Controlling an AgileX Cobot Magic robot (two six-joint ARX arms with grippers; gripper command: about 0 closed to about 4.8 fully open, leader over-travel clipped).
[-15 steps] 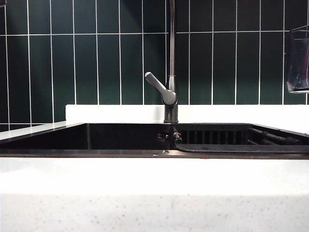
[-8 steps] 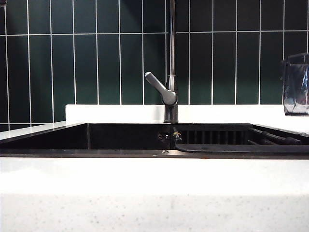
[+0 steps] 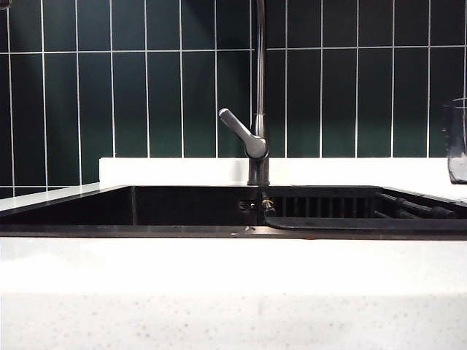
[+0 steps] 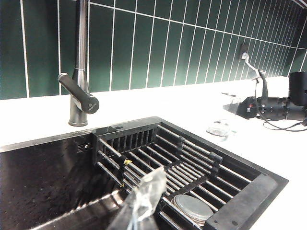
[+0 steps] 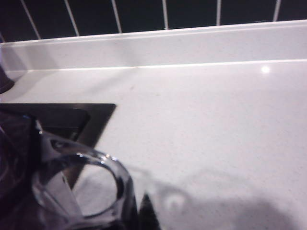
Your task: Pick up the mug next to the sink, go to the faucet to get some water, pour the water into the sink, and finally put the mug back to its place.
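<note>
**Setting the mug back beside the sink**

In my judgement I am on the last step, the put-down. The right gripper is closed around the mug, which shows only as a sliver at the far right edge of the exterior frame, just above the white counter to the right of the sink. I cannot tell whether its base touches the stone yet. I want it to come down upright and slowly. I will let go only once the thick base sits flat, then back straight away so that a finger does not clip the wall. It should land clear of the sink's corner, which lies close by in the right wrist view.

The left gripper hangs over the sink, shut and, as far as I can see, holding nothing. A crinkled clear film shows at its tip.

Nearest me the counter is white speckled stone, glossy and flat. The sink is a shallow black rectangle with a dark rim. Its drainer is ribbed with parallel bars, and a round metal plug lies beneath them. The mug is clear glass, thick-lipped and glossy, so likely slippery. Behind stands the faucet, a slim grey pipe with a flat slanting lever. Farthest are glossy dark green tiles with white joints.
</note>
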